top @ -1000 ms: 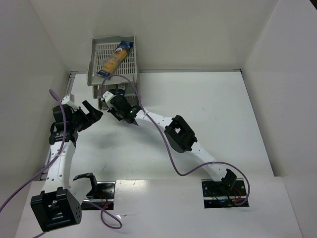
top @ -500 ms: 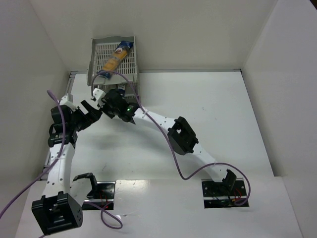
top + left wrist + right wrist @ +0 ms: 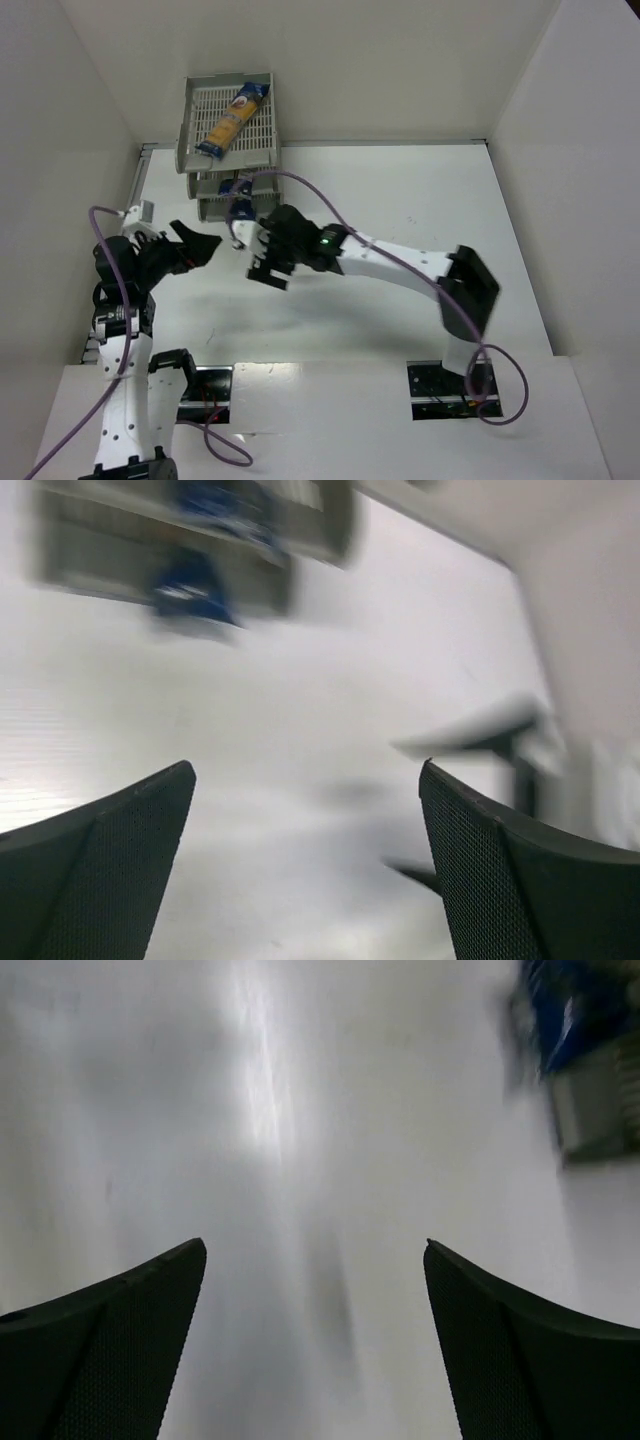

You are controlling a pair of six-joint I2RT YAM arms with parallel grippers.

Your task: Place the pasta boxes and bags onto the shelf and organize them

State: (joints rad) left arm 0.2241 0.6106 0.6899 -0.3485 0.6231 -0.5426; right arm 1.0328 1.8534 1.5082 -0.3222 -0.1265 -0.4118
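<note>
The right jaws stand wide apart with nothing between them; the right wrist view shows only bare white table (image 3: 300,1110) in the gap between the two dark mesh-faced fingers (image 3: 110,1350). They hang over the table just in front of the shelf (image 3: 190,120), at the end of the right arm (image 3: 400,262), which reaches across from the near right towards the far left. The left jaws are also spread open and empty, their dark fingers (image 3: 90,880) framing blank table in the left wrist view. They point towards the right jaws, close beside them but apart, while the left arm (image 3: 125,300) stands up along the left edge of the table (image 3: 420,200). The shelf sits at the far left of the table against the back wall. On its top tray one pasta package (image 3: 232,118) lies diagonally, yellow-orange in the middle, with its near blue end at the tray's front-left edge. Below it, the blue end of a second package (image 3: 238,187) shows at the front of a lower tray. The left wrist view, heavily blurred, shows blue ends (image 3: 190,590) on two levels of the shelf (image 3: 100,550). The right wrist view shows a blurred blue end (image 3: 575,1010) at the shelf (image 3: 600,1110) in its upper right corner.
</note>
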